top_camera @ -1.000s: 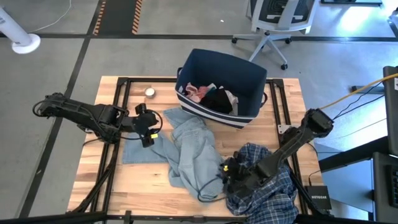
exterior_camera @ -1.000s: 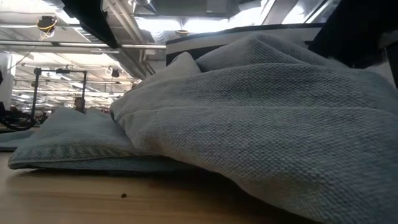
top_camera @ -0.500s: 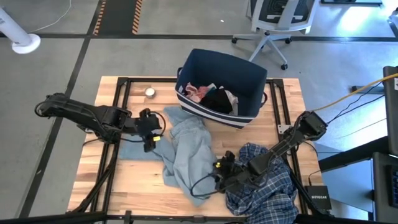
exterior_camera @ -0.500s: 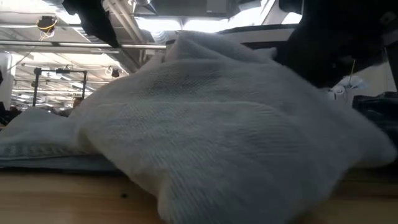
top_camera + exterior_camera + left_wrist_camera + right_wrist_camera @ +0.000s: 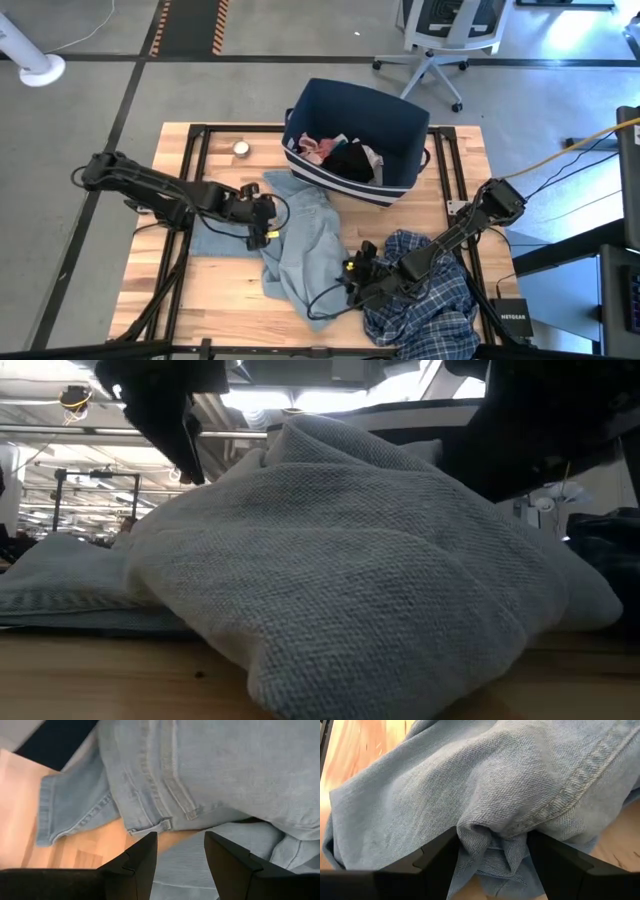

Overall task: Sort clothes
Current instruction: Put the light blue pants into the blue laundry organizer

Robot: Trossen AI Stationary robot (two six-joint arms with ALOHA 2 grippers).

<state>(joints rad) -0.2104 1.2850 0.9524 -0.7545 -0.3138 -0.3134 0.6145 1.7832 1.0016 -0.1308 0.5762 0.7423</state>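
Note:
The light blue denim (image 5: 300, 240) lies crumpled on the middle of the wooden table and fills the low view (image 5: 350, 560). My left gripper (image 5: 262, 216) is open over the denim's left part; in the left wrist view (image 5: 177, 855) its fingers stand above a seamed fold without touching it. My right gripper (image 5: 350, 280) is part open on the denim at its near right edge. The blue-white plaid shirt (image 5: 425, 300) lies bunched at the near right, under my right arm. Pink, white and black pieces (image 5: 345, 155) lie in the bin. My right gripper has a bunched fold of the denim (image 5: 492, 837) between its two fingers, at the garment's near right edge; several layers are gathered there. The fingers come low from the table's right side. The rest of the denim lies slack on the table.
The navy bin with white stripes (image 5: 400, 120) stands at the far middle of the table. A small round silver object (image 5: 241, 148) sits at the far left. Bare wood shows along the near left (image 5: 200, 290).
My left gripper has moved toward the table's right edge, over the denim's left part. My right gripper has moved a little toward the left edge with the denim's near right edge, and the denim has bunched up into a higher heap while its left leg stayed flat.

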